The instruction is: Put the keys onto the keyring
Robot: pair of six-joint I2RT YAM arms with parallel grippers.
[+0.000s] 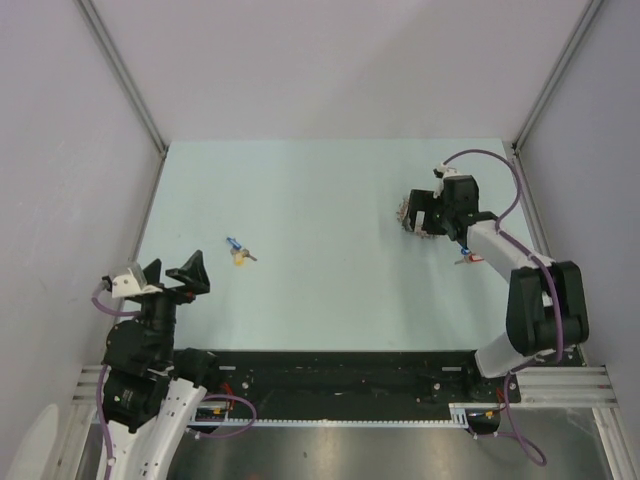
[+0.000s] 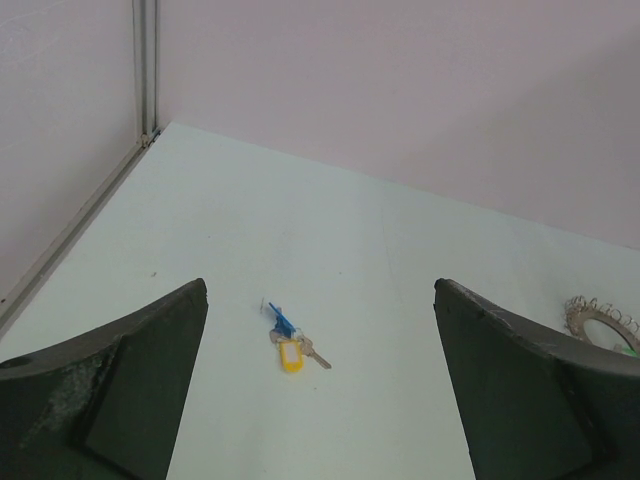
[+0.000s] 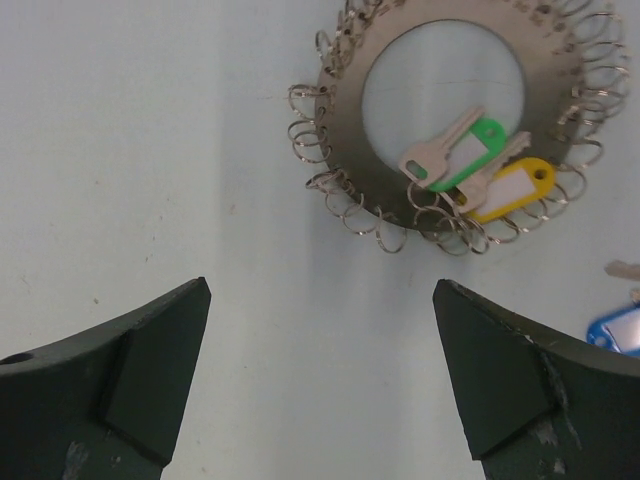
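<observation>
Dark fingers of the right pincer (image 3: 320, 300) fill the bottom corners of its wrist view, spread wide with nothing between them. Just ahead of it, a little to its right, lies the keyring (image 3: 345, 110). It is a flat silvery band with a round hole, fringed all round with small wire loops, lying flat on the pale tabletop (image 3: 150, 150). A green key (image 3: 465, 150) and a yellow key (image 3: 515, 188) rest across its near right edge. I cannot tell whether either is hooked on a loop. Farther to this pincer's right, at the frame edge, a blue key (image 3: 615, 332) lies apart from the keyring. I judge the pincer hangs here, pointing down, so it can steady or lift the keyring.

The left pincer (image 2: 320, 300) is also spread and empty. Well ahead of it, roughly centred between its fingers, two loose keys lie touching: a second blue key (image 2: 282, 320), with a yellow-tagged key (image 2: 290, 356) just nearer the pincer. Their thin silver blades lie flat, so I expect a pickup to need a careful pinch on the plastic head. These two are well apart from the keyring, so most of the job looks undone.
</observation>
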